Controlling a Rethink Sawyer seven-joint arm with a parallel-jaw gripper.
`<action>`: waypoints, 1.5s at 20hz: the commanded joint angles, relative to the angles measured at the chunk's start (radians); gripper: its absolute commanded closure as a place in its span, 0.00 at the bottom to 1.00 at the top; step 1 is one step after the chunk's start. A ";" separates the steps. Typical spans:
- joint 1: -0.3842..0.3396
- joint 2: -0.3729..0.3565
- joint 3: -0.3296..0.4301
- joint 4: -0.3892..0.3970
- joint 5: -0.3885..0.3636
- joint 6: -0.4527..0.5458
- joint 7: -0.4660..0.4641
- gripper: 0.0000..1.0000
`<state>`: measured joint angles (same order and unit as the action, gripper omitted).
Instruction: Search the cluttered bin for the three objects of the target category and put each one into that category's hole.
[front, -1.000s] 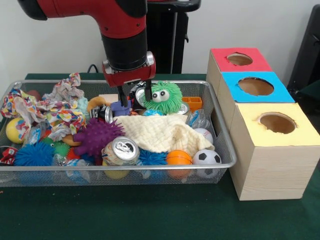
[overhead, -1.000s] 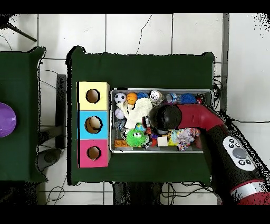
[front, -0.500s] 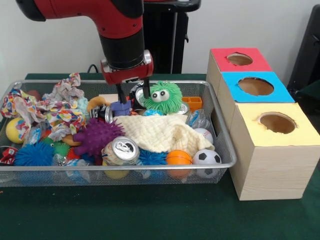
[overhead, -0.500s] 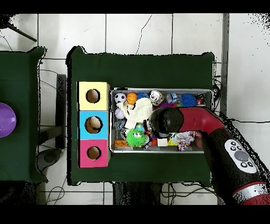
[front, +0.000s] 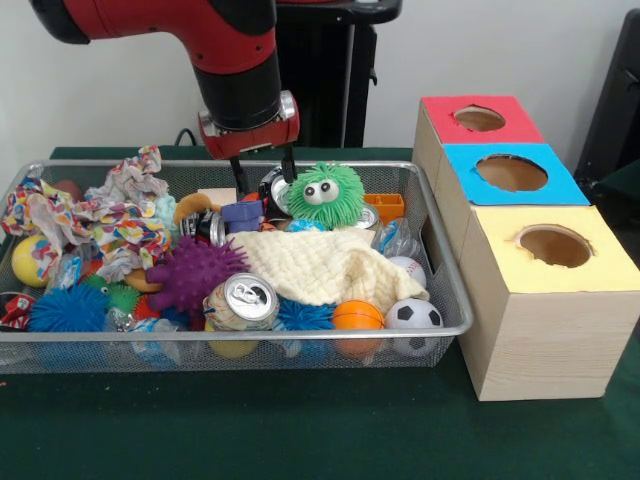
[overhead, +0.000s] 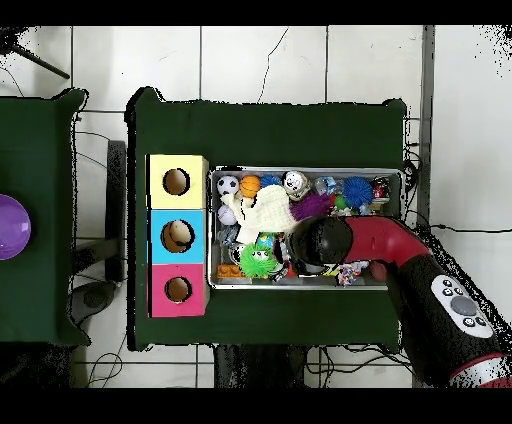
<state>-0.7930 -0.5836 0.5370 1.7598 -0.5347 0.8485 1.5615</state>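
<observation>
Bin (front: 440, 262) of wire mesh sits on the green surface (front: 300, 430), crammed with toys, to the left of three wooden boxes in the front view. Farthest of the three is the red-topped box, whose hole (front: 479, 118) is the target. Above the bin's far side the gripper (front: 262, 172) hangs with its two thin fingers parted and nothing between them, just left of a green fuzzy toy (front: 324, 195) and over a small purple block (front: 242, 213) and a dented can (front: 272, 188). By the look of it the search is under way, with no catch in hand. Next, judging from this, the gripper must settle on one item below, drop over it and close, clear of the cream cloth (front: 325, 265) spread across the middle. No brand or lettering can be read anywhere; the can (front: 243, 300) at the near edge shows its silver top and part of its printed side.
</observation>
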 joint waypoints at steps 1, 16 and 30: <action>-0.037 0.037 0.023 0.063 -0.087 -0.055 -0.151 0.00; -0.044 0.078 0.050 -0.042 -0.080 0.029 -0.219 0.00; -0.036 0.028 0.065 -0.024 -0.083 0.009 -0.214 0.00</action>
<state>-0.8318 -0.5490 0.5371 1.7821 -0.5345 0.8483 1.5615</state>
